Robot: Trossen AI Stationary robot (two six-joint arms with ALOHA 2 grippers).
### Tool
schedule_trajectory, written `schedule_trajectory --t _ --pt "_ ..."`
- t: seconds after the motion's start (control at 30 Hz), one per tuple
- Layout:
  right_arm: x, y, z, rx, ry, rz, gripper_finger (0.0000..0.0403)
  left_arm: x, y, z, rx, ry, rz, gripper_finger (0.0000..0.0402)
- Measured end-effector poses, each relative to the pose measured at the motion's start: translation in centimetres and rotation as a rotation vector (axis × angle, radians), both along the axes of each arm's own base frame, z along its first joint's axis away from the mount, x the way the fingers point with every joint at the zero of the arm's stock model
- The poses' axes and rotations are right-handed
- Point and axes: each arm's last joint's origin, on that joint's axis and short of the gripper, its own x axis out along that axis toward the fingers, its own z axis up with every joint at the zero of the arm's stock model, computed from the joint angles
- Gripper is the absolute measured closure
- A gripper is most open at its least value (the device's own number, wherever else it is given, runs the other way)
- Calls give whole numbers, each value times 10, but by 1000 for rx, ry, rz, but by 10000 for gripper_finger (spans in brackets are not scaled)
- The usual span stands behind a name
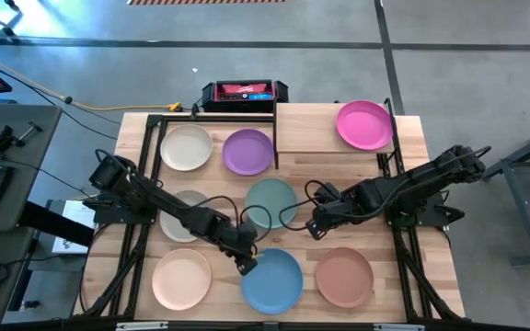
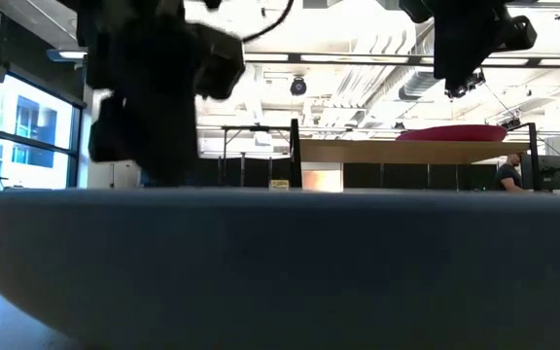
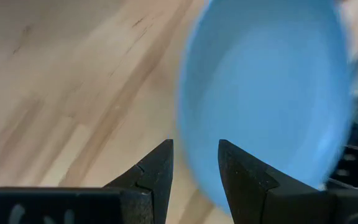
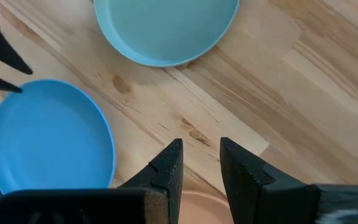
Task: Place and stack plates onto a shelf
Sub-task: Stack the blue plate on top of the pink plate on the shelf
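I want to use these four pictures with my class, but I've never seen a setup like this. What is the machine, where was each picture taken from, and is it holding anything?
Two dark robot arms work at a wooden table. One picture looks down from above, one level across the tabletop, and two from the arms' wrists. Seven coloured plates lie on the table; a magenta plate sits on the raised shelf. The left claw hovers, open, at the blue plate's edge. The right claw, open, is between the teal plate and terracotta plate. Neither holds anything.

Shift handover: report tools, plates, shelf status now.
Left tool open at blue plate rim. Right tool open, empty, above table. Magenta plate alone on shelf.
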Motion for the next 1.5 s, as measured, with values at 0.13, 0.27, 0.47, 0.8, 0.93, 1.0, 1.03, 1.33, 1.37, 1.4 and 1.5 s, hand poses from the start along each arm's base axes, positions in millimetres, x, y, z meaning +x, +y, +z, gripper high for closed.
schedule_trajectory --t 0.13,0.27,0.47,0.8,0.93,1.0,1.03,1.33,1.37,1.4,1.5 --pt "0 0 0 3 -2 -8 318 2 -1 -5 -8 9 -6 287" --pt "0 0 0 5 -5 -8 318 1 -1 -6 1 14 -3 287" --pt "1 0 0 5 -7 -8 318 4 -3 -18 -27 51 -12 287" --pt "1 0 0 5 -7 -8 318 7 -6 -26 -55 54 -25 287" --pt "1 0 0 5 -7 -8 318 7 -6 -26 -55 55 -25 294" --pt "1 0 0 5 -7 -8 318 7 -6 -26 -54 56 -25 307" --pt "1 0 0 5 -7 -8 318 7 -6 -26 -53 57 -25 315" --pt "1 0 0 5 -7 -8 318 8 -3 -26 -42 48 -42 394" --pt "1 0 0 5 -7 -8 318 8 -3 -26 -42 48 -42 396" --pt "1 0 0 5 -7 -8 318 8 -3 -26 -41 49 -42 397" --pt "1 0 0 5 -7 -8 318 8 -3 -26 -41 49 -43 397"
